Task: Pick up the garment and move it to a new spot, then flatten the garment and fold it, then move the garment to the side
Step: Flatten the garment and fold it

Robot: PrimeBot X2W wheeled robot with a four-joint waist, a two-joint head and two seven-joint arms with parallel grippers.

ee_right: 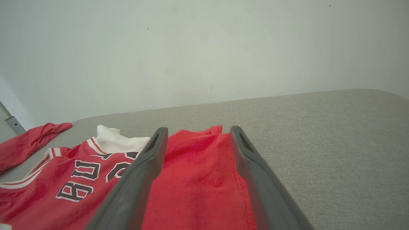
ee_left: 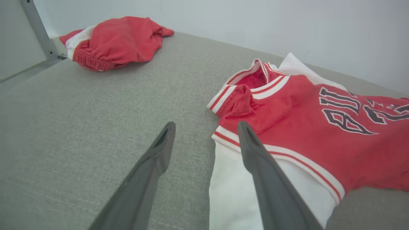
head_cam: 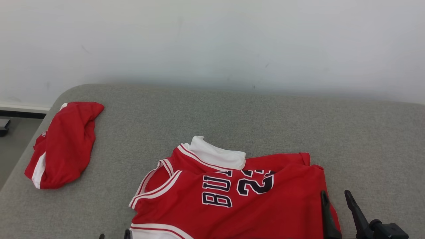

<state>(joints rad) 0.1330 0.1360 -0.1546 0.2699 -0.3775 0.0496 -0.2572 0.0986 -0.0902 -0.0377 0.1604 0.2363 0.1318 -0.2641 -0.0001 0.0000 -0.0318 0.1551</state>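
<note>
The garment (head_cam: 232, 196) is a red jersey with white trim, dark lettering and a white sleeve; it lies partly folded on the grey surface near the front centre. My right gripper (head_cam: 335, 197) stands open over the jersey's right edge, and in the right wrist view the red cloth (ee_right: 198, 179) lies between its spread fingers, not pinched. My left gripper (ee_left: 206, 127) is open at the jersey's left edge, one finger over bare surface and the other (ee_left: 255, 153) over the white sleeve (ee_left: 233, 191). Only its fingertips (head_cam: 127, 234) peek in at the head view's bottom edge.
A second red garment with white trim (head_cam: 63, 144) lies bunched near the far left corner of the grey padded surface (head_cam: 232, 113). A pale wall (head_cam: 212, 43) rises behind. The surface's left edge drops to the floor (head_cam: 13, 142). Bare room lies to the right of the jersey.
</note>
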